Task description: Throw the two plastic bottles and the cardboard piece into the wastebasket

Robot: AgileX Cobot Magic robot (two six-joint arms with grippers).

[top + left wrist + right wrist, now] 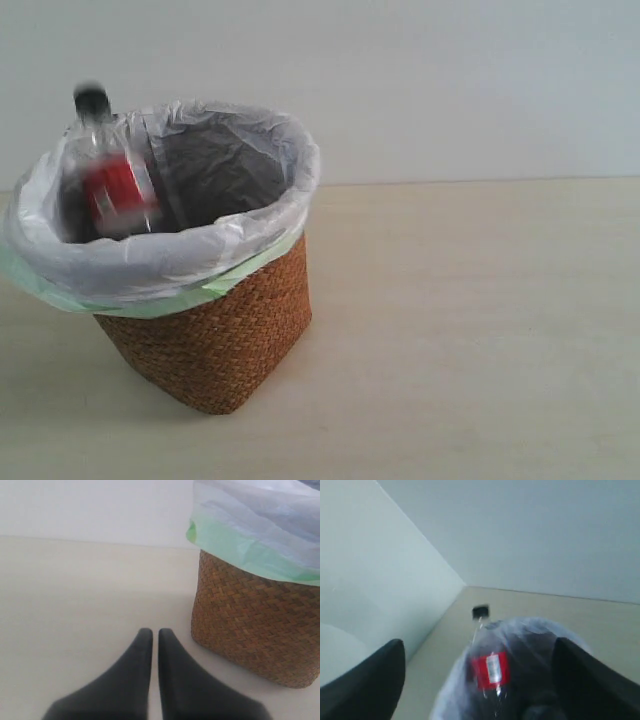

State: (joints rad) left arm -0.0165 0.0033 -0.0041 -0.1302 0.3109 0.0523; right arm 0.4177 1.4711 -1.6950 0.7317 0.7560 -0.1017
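The brown wicker wastebasket stands left of centre, lined with a white bag edged pale green. The clear bottle with black cap and red label is blurred and stands nearly upright inside the basket's left side, with its cap above the rim. In the right wrist view my right gripper is wide open above the basket's bag, and the red-label bottle is apart below it. My left gripper is shut and empty, low over the table beside the wastebasket. The green-cap bottle and the cardboard piece are not visible.
A pale wooden table stretches to the right of the basket and in front of it. A plain white wall runs behind. Neither arm appears in the exterior view.
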